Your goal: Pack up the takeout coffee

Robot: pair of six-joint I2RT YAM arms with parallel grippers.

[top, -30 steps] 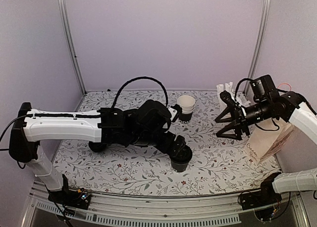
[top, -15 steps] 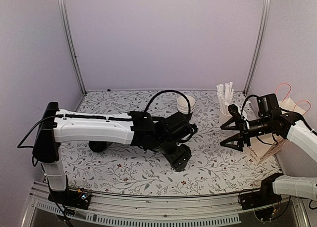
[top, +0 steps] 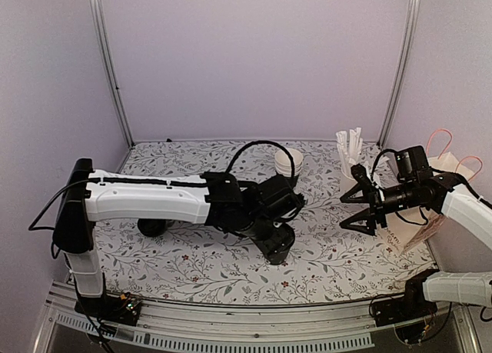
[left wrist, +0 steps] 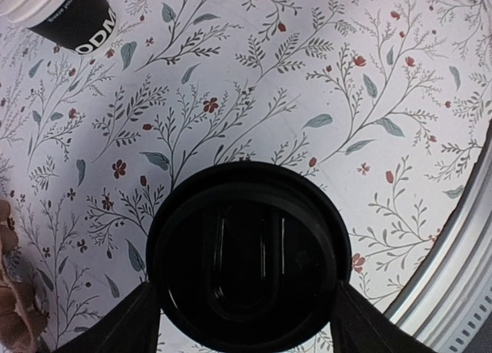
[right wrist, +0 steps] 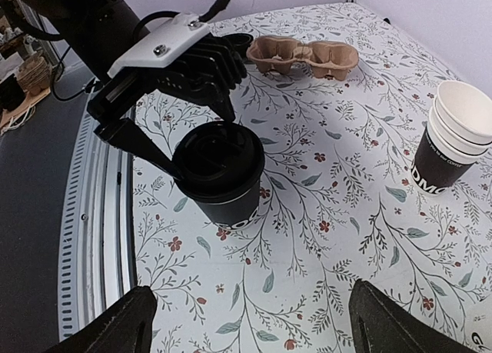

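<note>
The takeout coffee (top: 278, 244), a black-banded paper cup with a black lid (left wrist: 246, 253), stands on the floral table at front centre. My left gripper (top: 277, 241) reaches down over it. Its two fingers (left wrist: 146, 314) sit against opposite sides of the lid rim, shut on the cup. In the right wrist view the same cup (right wrist: 223, 172) shows with a left finger (right wrist: 146, 145) lying along its side. My right gripper (top: 361, 208) hangs open above the table's right part, its fingertips (right wrist: 131, 322) wide apart with nothing between them.
A stack of nested lidless cups (top: 288, 164) stands behind the coffee. A white cup of pale sticks (top: 350, 157) is at the back right. A paper bag with handles (top: 430, 214) leans at the right edge. A cardboard cup carrier (right wrist: 307, 57) lies at the left.
My left arm has come down over the cup, and its fingers have narrowed onto the lid. My right arm has dropped lower and opened a little wider.
</note>
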